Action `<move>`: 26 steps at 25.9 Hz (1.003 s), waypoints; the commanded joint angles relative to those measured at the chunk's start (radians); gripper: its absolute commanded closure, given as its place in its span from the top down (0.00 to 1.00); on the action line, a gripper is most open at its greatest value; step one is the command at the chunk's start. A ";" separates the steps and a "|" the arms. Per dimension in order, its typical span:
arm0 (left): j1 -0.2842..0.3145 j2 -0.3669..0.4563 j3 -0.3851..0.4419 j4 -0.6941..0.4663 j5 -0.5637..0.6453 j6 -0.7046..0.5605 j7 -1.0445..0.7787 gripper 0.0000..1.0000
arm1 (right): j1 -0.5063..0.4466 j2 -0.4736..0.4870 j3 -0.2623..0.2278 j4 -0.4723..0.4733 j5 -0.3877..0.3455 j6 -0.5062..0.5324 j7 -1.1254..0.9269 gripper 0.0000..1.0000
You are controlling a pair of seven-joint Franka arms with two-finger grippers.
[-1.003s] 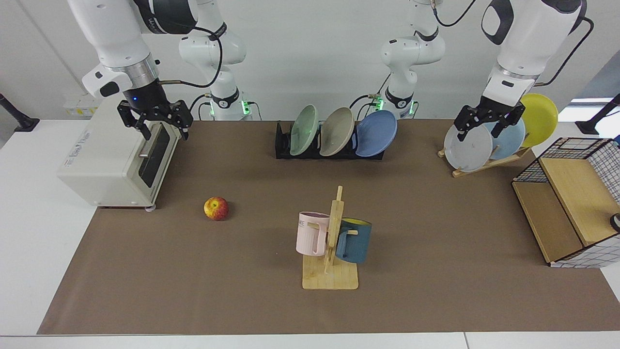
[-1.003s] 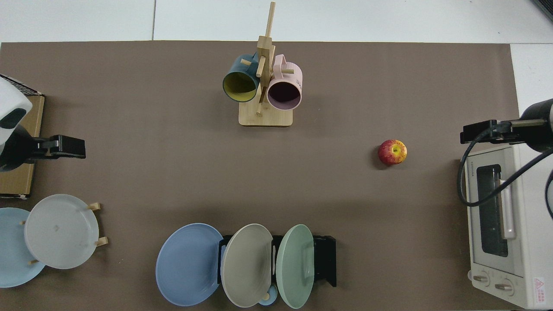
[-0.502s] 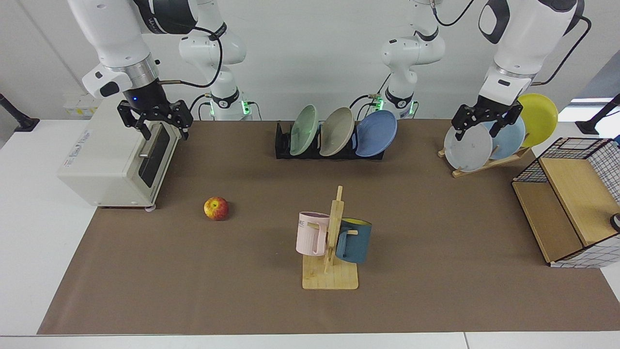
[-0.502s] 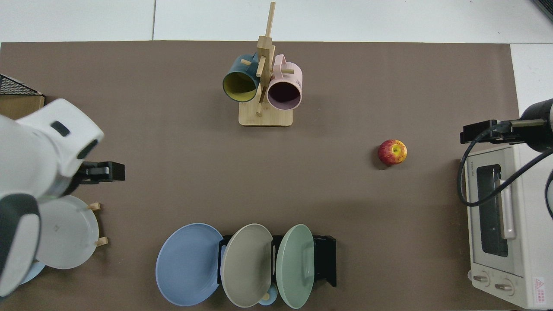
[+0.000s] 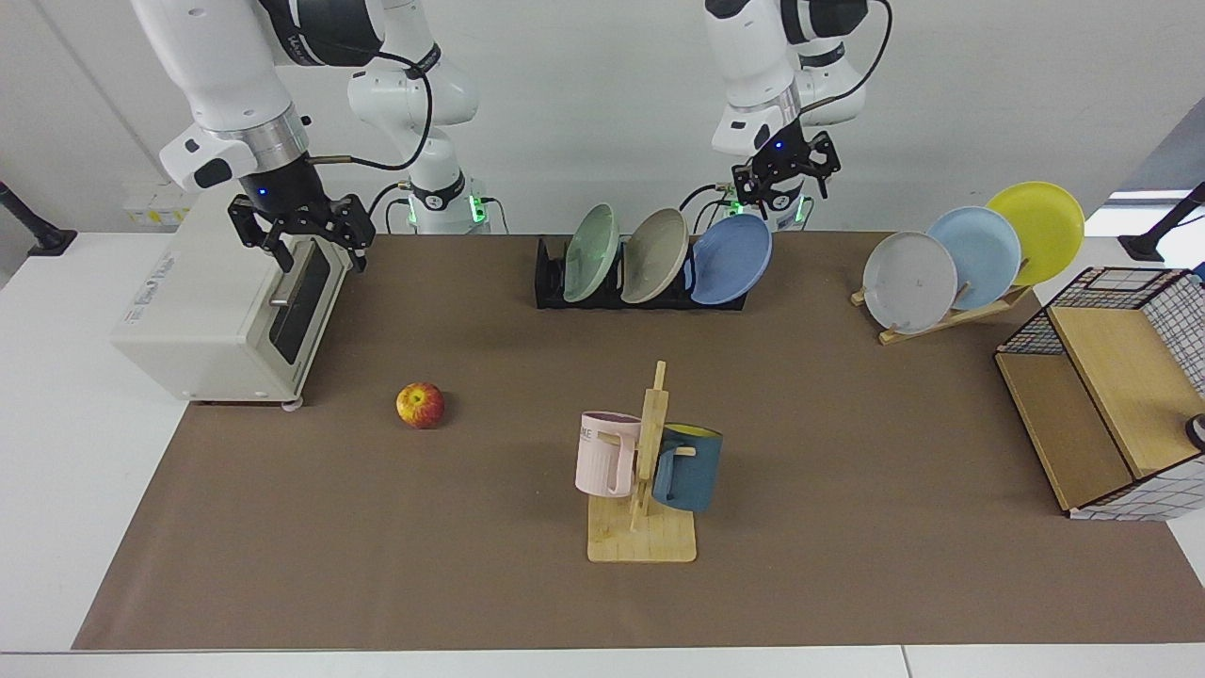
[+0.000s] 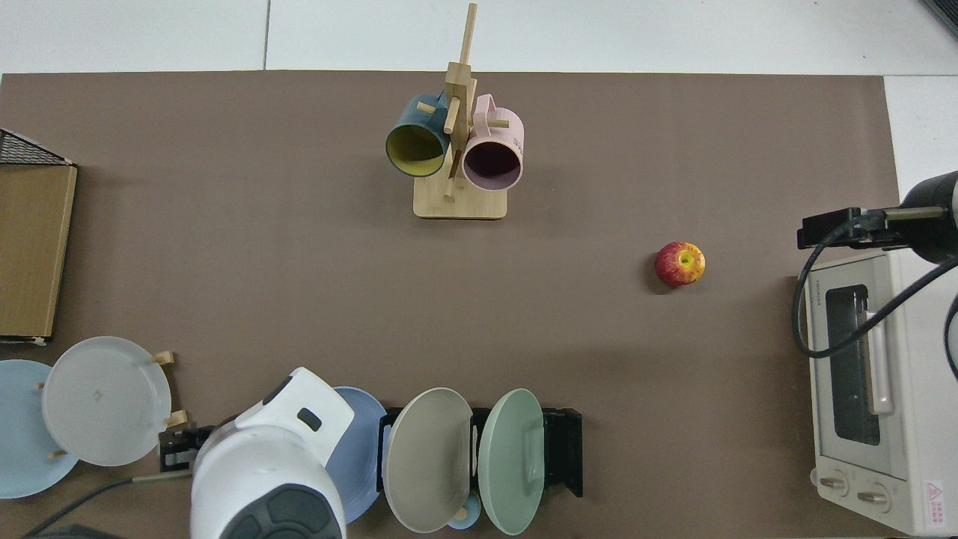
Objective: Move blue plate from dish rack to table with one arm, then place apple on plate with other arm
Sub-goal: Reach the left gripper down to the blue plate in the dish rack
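Note:
The blue plate (image 5: 732, 259) leans in the end slot of the black dish rack (image 5: 549, 282), at the rack's right end in the facing view. My left gripper (image 5: 786, 181) hovers open just above and to the right of the plate's top edge, apart from it. In the top view the left arm (image 6: 269, 464) covers most of the blue plate (image 6: 361, 449). The apple (image 5: 420, 405) lies alone on the table's brown mat (image 5: 847, 424). My right gripper (image 5: 299, 234) hangs open and empty over the toaster oven's front, well to the side of the apple (image 6: 679, 263).
A green plate (image 5: 591, 252) and a beige plate (image 5: 655, 254) share the rack. A toaster oven (image 5: 212, 311), a mug stand (image 5: 645, 471), a wooden rack (image 5: 941, 315) of grey, pale blue and yellow plates, and a wire-sided box (image 5: 1101, 395) stand around.
The left arm has swung from the wooden plate rack across to just above the blue plate in the black rack. The right arm and the apple have not moved.

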 commanded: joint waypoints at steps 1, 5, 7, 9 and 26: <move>0.001 -0.068 -0.006 -0.163 0.016 0.119 -0.055 0.95 | -0.017 -0.021 0.012 -0.027 0.006 0.021 -0.021 1.00; 0.002 -0.074 -0.009 -0.212 -0.032 0.168 -0.070 0.90 | -0.017 -0.021 0.012 -0.027 0.006 0.021 -0.021 1.00; 0.012 -0.073 -0.009 -0.232 -0.062 0.199 -0.070 0.88 | -0.017 -0.021 0.012 -0.027 0.006 0.021 -0.021 1.00; 0.012 -0.074 -0.009 -0.243 -0.087 0.213 -0.070 0.88 | -0.017 -0.021 0.012 -0.027 0.004 0.021 -0.021 1.00; 0.001 -0.053 -0.039 -0.318 -0.145 0.280 -0.092 0.68 | -0.012 -0.021 0.012 -0.027 0.006 0.016 -0.021 1.00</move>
